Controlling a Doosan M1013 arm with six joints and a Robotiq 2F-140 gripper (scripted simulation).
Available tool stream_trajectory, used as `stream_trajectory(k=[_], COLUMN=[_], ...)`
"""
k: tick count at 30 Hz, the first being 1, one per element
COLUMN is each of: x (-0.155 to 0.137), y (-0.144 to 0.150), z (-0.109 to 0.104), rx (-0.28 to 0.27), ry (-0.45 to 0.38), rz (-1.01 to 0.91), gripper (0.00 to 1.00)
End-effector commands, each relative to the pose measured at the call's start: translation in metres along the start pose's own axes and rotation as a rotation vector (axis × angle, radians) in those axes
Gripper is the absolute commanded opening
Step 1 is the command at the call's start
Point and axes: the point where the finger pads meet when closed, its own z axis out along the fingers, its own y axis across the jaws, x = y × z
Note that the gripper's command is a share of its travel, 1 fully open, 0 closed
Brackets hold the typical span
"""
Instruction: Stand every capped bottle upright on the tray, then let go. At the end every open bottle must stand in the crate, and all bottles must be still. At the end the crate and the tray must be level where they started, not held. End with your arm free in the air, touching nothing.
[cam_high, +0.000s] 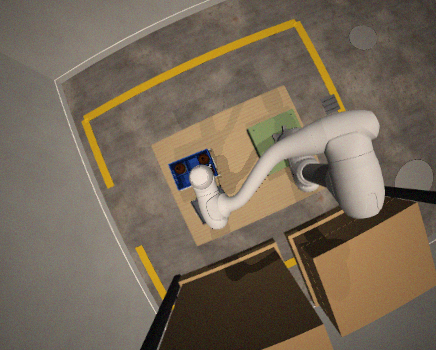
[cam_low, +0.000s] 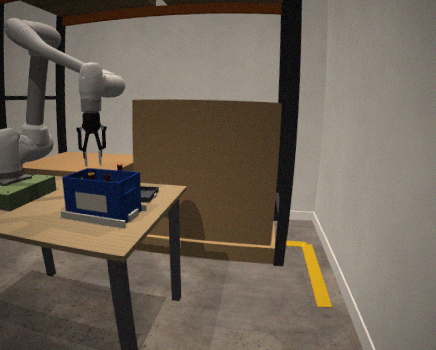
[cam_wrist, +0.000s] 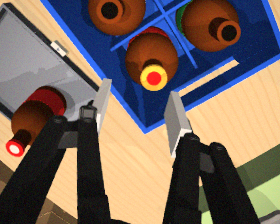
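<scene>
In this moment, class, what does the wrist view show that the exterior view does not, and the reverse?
Only the wrist view shows into the bottles: two open bottles and a red-capped bottle in the crate, plus another capped bottle on the grey tray. Only the exterior view shows the table legs. Both show the blue crate and the gripper, open and holding nothing.

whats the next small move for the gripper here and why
Probably shift over the crate and centre on the capped bottle, then descend. The gripper is open, holds nothing, and hangs above the crate's near edge, with the red cap just ahead of its fingertips. That capped bottle stands among two open bottles and belongs on the tray, where one capped bottle already stands.
</scene>
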Motion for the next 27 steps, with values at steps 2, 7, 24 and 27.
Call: stream_trajectory(k=[2,7,24,27], x=[0.003,0.007,0.011,0.012], y=[0.007,0.014,0.019,0.021], z=[0.002,0.004,0.004,0.004], rx=[-0.001,-0.002,-0.002,-0.002], ry=[-0.001,-0.001,-0.001,-0.001], rz=[0.000,-0.001,-0.001,-0.001], gripper=[0.38,0.38,0.38,0.38])
